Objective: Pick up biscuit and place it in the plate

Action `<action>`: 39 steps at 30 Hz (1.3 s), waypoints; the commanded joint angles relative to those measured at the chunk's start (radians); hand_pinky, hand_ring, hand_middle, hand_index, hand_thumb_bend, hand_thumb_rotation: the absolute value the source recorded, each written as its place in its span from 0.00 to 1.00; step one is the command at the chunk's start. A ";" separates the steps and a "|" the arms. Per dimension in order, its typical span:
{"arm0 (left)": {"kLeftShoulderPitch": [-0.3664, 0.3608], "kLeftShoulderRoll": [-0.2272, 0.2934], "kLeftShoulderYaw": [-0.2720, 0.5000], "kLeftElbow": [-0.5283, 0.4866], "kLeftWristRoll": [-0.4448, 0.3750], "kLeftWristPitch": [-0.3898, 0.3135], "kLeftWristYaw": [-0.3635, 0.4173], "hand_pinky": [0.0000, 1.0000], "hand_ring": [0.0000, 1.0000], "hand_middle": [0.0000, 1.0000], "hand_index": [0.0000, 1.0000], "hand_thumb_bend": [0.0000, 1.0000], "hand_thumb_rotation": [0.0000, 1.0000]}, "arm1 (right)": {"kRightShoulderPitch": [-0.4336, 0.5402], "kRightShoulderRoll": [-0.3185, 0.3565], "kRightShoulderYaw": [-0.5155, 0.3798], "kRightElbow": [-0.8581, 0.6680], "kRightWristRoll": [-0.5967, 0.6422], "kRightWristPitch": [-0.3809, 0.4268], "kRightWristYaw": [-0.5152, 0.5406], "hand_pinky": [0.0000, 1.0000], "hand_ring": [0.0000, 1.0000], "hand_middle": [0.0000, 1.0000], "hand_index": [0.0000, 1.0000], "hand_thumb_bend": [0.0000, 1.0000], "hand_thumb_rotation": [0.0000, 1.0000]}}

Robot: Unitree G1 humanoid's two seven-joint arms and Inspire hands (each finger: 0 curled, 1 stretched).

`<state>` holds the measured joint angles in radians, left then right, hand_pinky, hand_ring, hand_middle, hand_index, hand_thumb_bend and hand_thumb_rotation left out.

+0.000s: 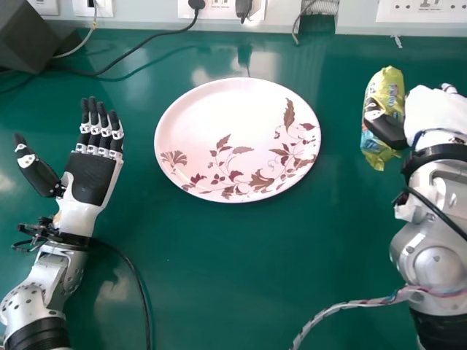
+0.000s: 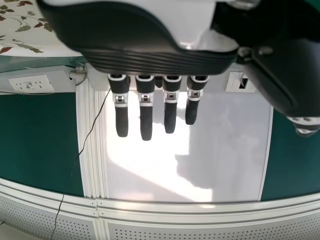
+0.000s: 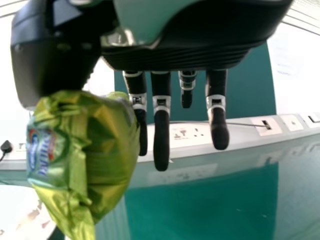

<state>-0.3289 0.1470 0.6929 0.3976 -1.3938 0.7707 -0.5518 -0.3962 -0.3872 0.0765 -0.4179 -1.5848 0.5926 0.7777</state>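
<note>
In the head view my right hand [image 1: 430, 115] is at the right side with the yellow-green biscuit packet [image 1: 392, 91], its thumb lying across the wrapper. The right wrist view has the packet [image 3: 95, 150] held against the thumb of my right hand [image 3: 161, 132], beside the fingers, which are only slightly bent. A white plate [image 1: 219, 120] with brown-red leaf patterns lies mid-table, left of the packet and apart from it. Left of the plate, my left hand [image 1: 93, 175] is palm up with straight fingers and nothing in it; these fingers hang in the left wrist view, left hand [image 2: 146, 117].
A dark box [image 1: 33, 36] stands at the back left corner, with black cables near it. Wall sockets [image 1: 219, 9] line the table's far edge. One cable [image 1: 135, 273] runs beside the left forearm, and a braided cable [image 1: 339, 310] hangs by the right arm.
</note>
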 commanded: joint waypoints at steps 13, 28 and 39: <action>0.019 0.005 -0.001 0.024 0.018 0.000 -0.014 0.73 0.77 0.84 0.91 1.00 0.44 | -0.051 0.051 -0.021 -0.069 -0.053 -0.078 0.029 0.23 0.33 0.39 0.49 0.49 0.09; 0.008 0.021 -0.013 0.041 0.046 0.003 -0.046 0.83 0.77 0.87 0.91 1.00 0.39 | -0.050 0.095 -0.023 -0.092 -0.014 -0.152 -0.066 0.24 0.34 0.40 0.49 0.50 0.08; 0.011 0.011 -0.010 0.024 0.052 -0.001 -0.027 0.85 0.76 0.86 0.89 0.98 0.41 | -0.047 0.089 -0.008 -0.085 0.007 -0.208 -0.111 0.24 0.33 0.39 0.49 0.50 0.08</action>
<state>-0.3414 0.1656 0.6828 0.4118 -1.3541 0.7731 -0.5841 -0.4309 -0.2937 0.0642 -0.4922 -1.5712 0.3944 0.6865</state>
